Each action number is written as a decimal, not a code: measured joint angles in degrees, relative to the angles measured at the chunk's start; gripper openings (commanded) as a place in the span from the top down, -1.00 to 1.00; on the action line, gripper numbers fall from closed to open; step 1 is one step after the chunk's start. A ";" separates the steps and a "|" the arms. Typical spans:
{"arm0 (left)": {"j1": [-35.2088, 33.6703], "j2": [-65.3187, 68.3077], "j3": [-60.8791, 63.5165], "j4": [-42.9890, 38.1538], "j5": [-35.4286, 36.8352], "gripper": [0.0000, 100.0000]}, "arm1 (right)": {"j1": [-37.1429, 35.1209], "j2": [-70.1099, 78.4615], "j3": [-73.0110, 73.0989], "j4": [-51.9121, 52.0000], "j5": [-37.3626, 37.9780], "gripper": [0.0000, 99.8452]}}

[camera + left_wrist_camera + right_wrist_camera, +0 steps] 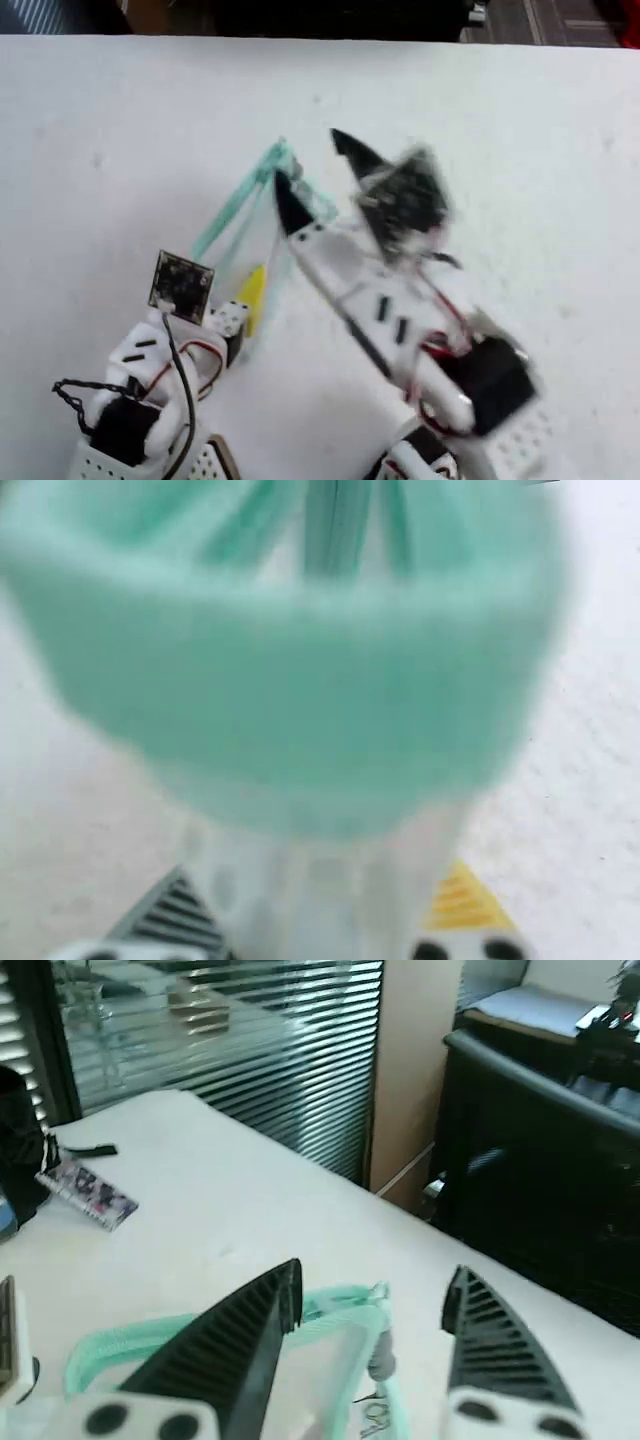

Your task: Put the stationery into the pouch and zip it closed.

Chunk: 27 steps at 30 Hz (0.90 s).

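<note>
Pouch: mint-rimmed with clear walls, raised edge-up over the white table; its rim forms an open loop.
Left gripper: at the pouch's end nearer the arm bases; the clear wall runs down between its grey and yellow fingers, which pinch it, the tips hidden behind the pouch.
Right gripper: at the pouch's far end, above the rim; black fingers spread wide with nothing between them, one just beside the rim.
Zipper pull: grey, hanging at the rim's corner.
</note>
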 measured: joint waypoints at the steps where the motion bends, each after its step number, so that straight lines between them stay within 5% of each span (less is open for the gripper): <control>1: 0.00 0.00 0.00 -0.09 0.00 0.80 | 1.32 -0.88 -0.88 0.88 0.44 0.73; 11: -0.35 0.00 0.09 -0.26 -2.46 0.96 | 10.99 3.43 -1.85 2.64 3.25 0.70; 18: -9.58 0.09 -3.60 -0.26 -4.75 0.96 | 15.91 14.59 -1.85 3.52 3.96 0.71; 27: -15.56 0.09 -4.13 -0.26 -4.84 0.96 | 16.00 27.25 -1.85 4.48 17.14 0.71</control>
